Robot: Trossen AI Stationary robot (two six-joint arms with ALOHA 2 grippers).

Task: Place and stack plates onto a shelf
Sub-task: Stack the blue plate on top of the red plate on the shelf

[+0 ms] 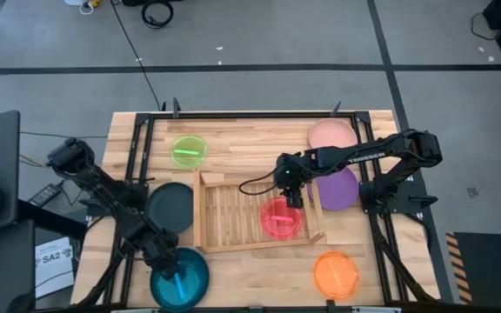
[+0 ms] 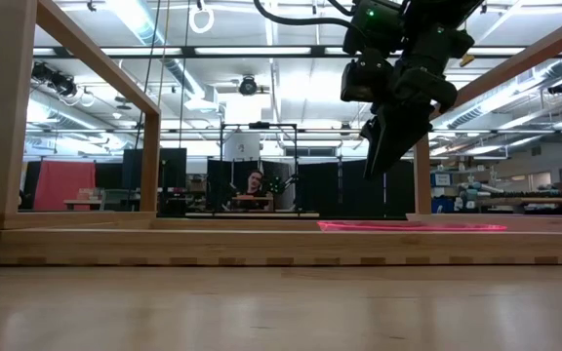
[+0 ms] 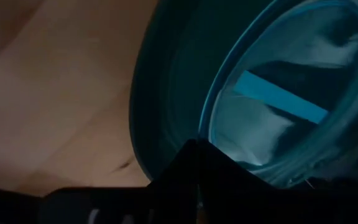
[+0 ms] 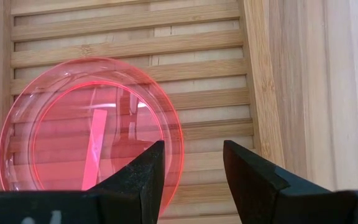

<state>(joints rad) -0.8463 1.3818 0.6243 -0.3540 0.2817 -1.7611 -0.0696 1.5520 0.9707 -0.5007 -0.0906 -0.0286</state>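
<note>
A teal plate (image 1: 185,280) lies at the table's near left, and my left gripper (image 1: 169,263) is shut at the rim of a clear blue plate inside it. In the left wrist view the teal plate (image 3: 185,81) fills the picture beyond my left gripper (image 3: 195,163). The shelf (image 1: 224,213) is a slatted wooden tray in the middle of the table. A red-pink plate (image 1: 281,219) lies flat in its right half. My right gripper (image 1: 292,196) hangs open above that plate (image 4: 73,124) and touches nothing. From table height the right gripper (image 2: 386,146) stands well above the plate (image 2: 408,226). My left gripper is shut on the clear blue plate's rim (image 3: 166,155), on the side toward the table's left edge. The fingers slant down from the far left. Their own dark tips hide the place of contact. Whether the plate is off the table I cannot tell.
Other plates lie on the table around the shelf: lime green (image 1: 190,151) at the far left, dark grey (image 1: 170,206) left of the shelf, pale pink (image 1: 332,135) and purple (image 1: 339,188) at the right, orange (image 1: 335,273) near right. The shelf's left half (image 1: 229,209) holds nothing.
</note>
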